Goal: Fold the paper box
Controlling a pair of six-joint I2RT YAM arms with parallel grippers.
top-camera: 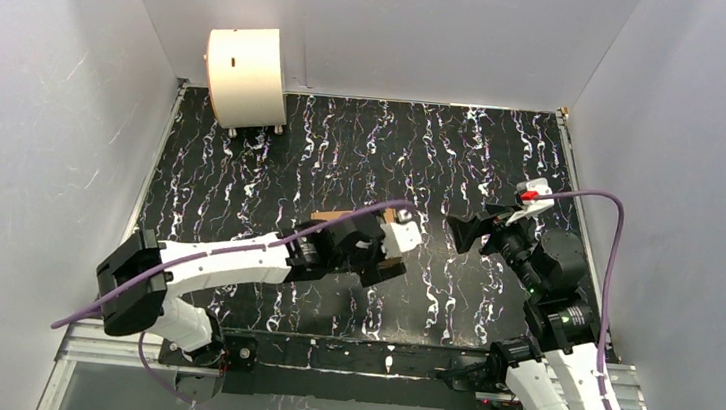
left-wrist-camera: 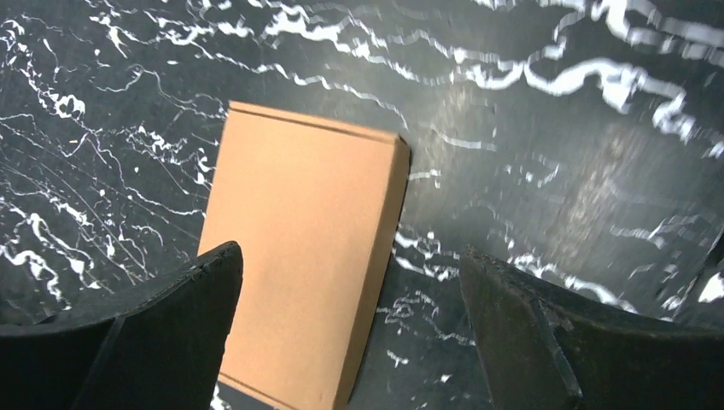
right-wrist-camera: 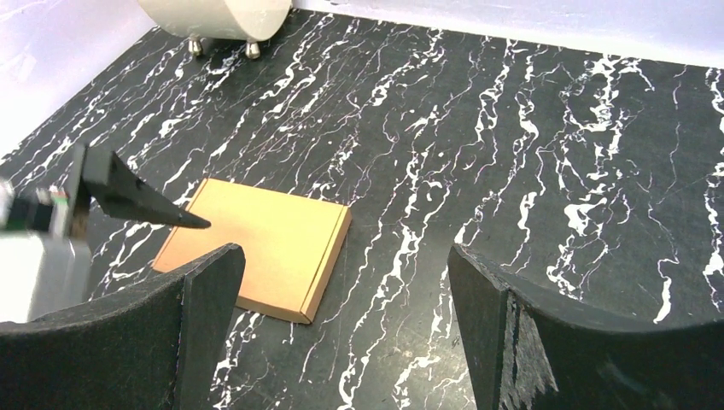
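The paper box lies flat, seemingly closed, on the table; the left gripper hovers above it, jaws apart, empty; the right gripper, at its three o'clock, likewise gapes; folding looks done; next, lift clear without nudging it.

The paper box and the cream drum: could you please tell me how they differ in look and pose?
The paper box is brown, flat and rectangular; the drum is cream-white and round. The paper box lies closed mid-table; the drum stands on small feet at the far left corner. Both rest on the black marbled table, neither gripped.
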